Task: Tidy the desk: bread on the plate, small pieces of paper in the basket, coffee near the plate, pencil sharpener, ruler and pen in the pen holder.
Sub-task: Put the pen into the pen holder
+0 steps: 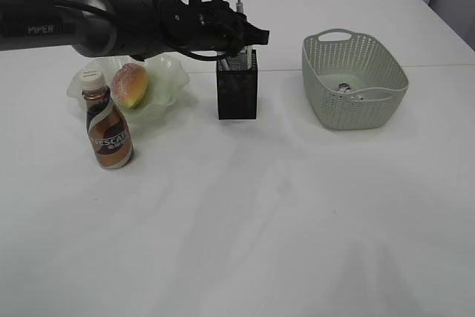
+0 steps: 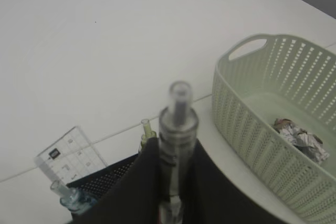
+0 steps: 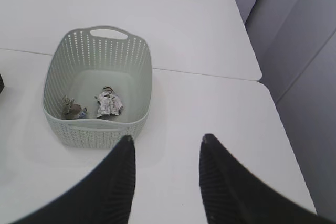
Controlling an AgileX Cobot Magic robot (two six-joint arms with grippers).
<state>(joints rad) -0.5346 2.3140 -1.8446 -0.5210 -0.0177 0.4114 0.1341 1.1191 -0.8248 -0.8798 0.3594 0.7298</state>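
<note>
Exterior view first: the black mesh pen holder (image 1: 237, 85) stands mid-tabletop (image 1: 282, 220), and the whole near half in front of it lies bare. The left arm (image 1: 111, 20) stretches in from the left edge, its left tool (image 1: 249, 35) right above the holder's mouth, a pen (image 1: 240, 7) poking up behind it. Left of the holder sits the pale green plate (image 1: 165, 83) with the bread (image 1: 130, 83) on it, and the coffee bottle (image 1: 108, 125) stands upright just in front of the plate. Right of the holder, well apart, is the green basket (image 1: 355, 79), close to the seam in the tabletop.

Left wrist view: the tool's dark fingers (image 2: 139, 187) are pinching the clear pen (image 2: 177, 145), held upright over the holder (image 2: 105, 179). A clear ruler (image 2: 71, 153) sticks out of the holder, something the outside camera barely shows. The basket (image 2: 252, 124) sits right of it with crumpled paper (image 2: 302, 140) inside.

Right wrist view: the right tool (image 3: 165, 169) is spread and holds nothing, hovering high and well away from the basket (image 3: 94, 129). Two paper scraps (image 3: 107, 103) lie on the basket floor. Beyond the basket, the tabletop edge (image 3: 252, 72) drops away.
</note>
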